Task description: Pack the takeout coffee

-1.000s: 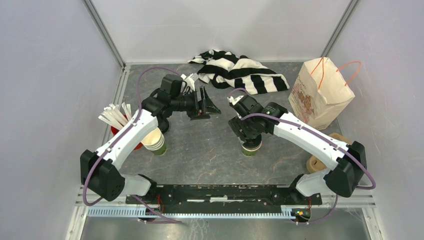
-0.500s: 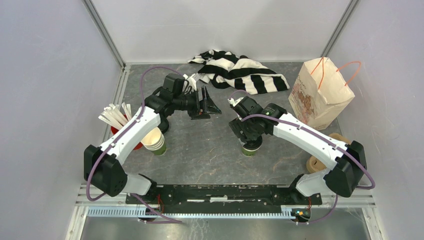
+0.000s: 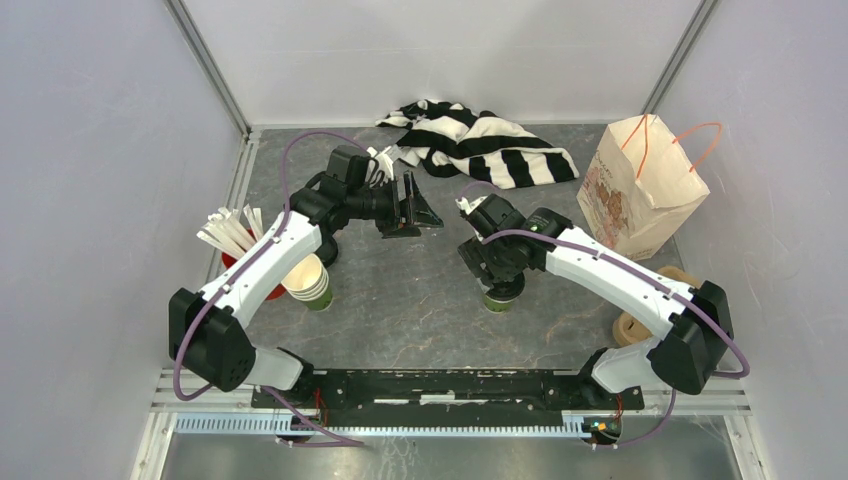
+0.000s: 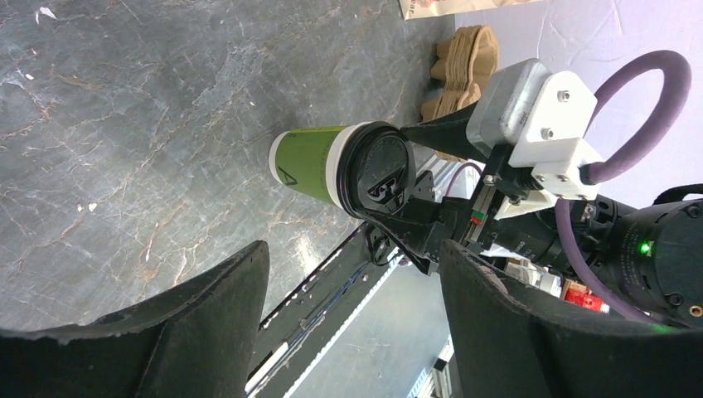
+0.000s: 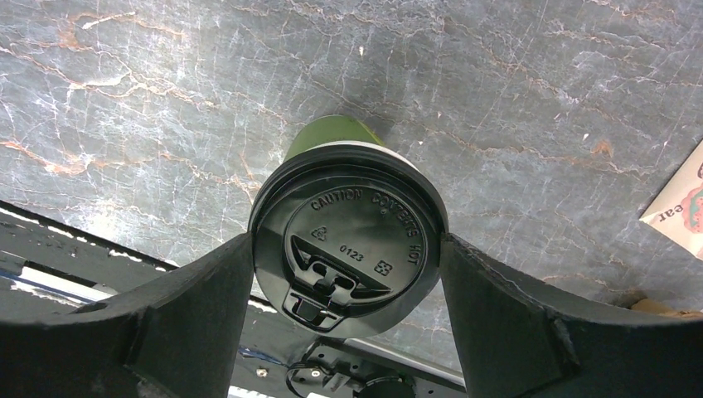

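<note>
The coffee cup (image 3: 502, 297) is standing upright mid-frame, lid up, unmoved; right gripper (image 5: 346, 249) is clasping it, left gripper (image 4: 352, 249) gaping empty.

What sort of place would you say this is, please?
Likely a lab test cell staged as a coffee takeout counter: plain white enclosure walls, a lidded green cup, stacked paper cups and a paper carry bag.
</note>
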`<state>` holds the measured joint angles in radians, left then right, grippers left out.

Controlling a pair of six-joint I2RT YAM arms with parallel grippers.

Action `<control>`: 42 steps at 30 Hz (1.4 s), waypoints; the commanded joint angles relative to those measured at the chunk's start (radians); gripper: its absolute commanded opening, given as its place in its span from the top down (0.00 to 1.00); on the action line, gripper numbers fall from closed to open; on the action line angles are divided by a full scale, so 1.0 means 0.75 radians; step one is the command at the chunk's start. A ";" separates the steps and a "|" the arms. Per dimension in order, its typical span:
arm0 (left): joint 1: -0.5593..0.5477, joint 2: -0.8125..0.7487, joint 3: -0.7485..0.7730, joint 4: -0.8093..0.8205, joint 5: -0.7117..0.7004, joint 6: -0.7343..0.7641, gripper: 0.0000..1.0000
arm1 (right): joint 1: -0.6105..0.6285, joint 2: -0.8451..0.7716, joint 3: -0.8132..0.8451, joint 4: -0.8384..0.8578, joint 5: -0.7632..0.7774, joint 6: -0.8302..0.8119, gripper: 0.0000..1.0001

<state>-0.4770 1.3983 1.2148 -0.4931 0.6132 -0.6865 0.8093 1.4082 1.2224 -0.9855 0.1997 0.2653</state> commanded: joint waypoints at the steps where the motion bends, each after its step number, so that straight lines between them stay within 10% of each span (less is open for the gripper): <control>1: 0.008 0.002 0.053 -0.004 0.046 0.066 0.19 | -0.003 -0.002 -0.012 0.025 0.008 0.025 0.14; 31: -0.004 0.072 0.070 -0.032 0.118 0.042 0.13 | -0.020 -0.127 0.152 -0.061 -0.033 0.036 0.02; 42: -0.211 0.256 -0.045 0.354 0.137 -0.359 0.29 | -0.761 -0.515 -0.340 0.367 -0.840 -0.083 0.28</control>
<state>-0.5983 1.5520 1.1988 -0.3897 0.6834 -0.8040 0.3668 1.0485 1.0626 -0.8642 -0.1341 0.2295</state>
